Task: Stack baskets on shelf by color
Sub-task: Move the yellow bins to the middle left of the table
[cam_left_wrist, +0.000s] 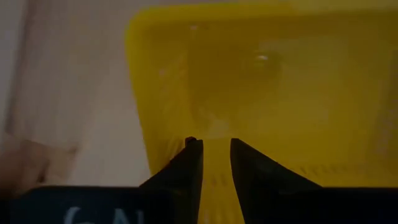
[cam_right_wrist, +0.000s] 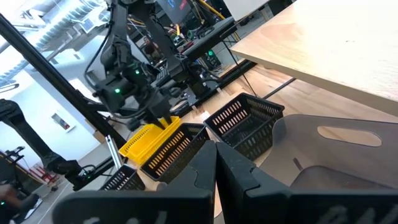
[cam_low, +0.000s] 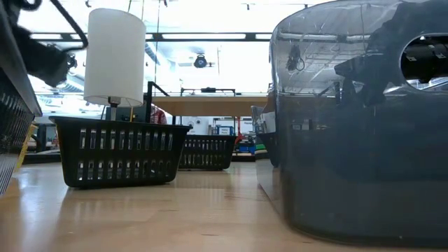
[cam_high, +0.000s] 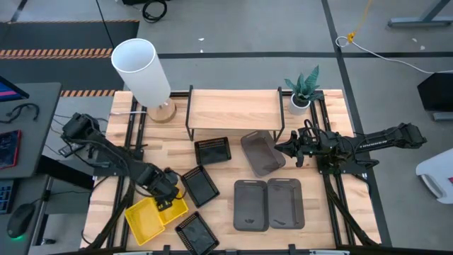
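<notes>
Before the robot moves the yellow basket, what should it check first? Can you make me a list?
1. Left end effector grips the yellow basket: not ok, its fingers are apart, with none of the basket's wall between them.
2. Shelf top has room: ok, nothing lies on it.
3. Right end effector is out of the way: not ok, it hangs in front of the shelf, beside a tilted grey basket.
4. Yellow basket is lifted off the table: cannot tell.

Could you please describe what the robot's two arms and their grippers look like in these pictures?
Both arms are dark, nearly black, built of jointed segments with cables along them. The left gripper and right gripper each end in two dark fingers that taper to narrow tips. Pale lettering, cut off by the picture's edge, marks the left gripper's body. A small green light shows on the left arm.
</notes>
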### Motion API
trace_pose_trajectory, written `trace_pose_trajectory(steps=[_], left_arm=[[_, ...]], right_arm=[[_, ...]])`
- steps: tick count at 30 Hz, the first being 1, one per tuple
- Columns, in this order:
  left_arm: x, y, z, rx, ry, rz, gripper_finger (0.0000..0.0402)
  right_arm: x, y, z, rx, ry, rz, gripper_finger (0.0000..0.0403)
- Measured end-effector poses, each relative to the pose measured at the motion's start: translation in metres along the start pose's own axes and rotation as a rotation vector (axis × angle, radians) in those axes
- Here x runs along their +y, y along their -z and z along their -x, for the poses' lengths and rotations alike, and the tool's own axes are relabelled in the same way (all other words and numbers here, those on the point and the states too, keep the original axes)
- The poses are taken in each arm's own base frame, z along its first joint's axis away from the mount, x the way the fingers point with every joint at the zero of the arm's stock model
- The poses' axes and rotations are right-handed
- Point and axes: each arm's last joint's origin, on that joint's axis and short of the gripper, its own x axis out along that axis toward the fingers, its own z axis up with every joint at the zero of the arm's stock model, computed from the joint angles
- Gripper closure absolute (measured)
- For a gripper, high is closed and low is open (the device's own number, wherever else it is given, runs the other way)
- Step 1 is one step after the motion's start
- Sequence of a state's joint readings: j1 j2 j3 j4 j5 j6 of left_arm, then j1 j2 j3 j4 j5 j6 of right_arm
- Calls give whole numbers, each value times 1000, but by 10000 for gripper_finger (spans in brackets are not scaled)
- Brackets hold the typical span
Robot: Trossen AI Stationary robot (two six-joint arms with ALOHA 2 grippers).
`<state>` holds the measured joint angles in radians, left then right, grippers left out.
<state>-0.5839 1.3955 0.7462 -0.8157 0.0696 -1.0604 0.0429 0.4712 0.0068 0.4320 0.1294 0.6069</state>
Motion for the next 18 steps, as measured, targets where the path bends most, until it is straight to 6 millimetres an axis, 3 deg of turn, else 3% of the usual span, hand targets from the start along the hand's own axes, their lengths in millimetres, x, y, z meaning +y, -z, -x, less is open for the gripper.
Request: trace_pose_trajectory(steps=[18], left_arm=[[58, -30, 4, -68, -413, -27, 320]], right_arm=[[0, 0, 0, 0, 0, 0, 389]])
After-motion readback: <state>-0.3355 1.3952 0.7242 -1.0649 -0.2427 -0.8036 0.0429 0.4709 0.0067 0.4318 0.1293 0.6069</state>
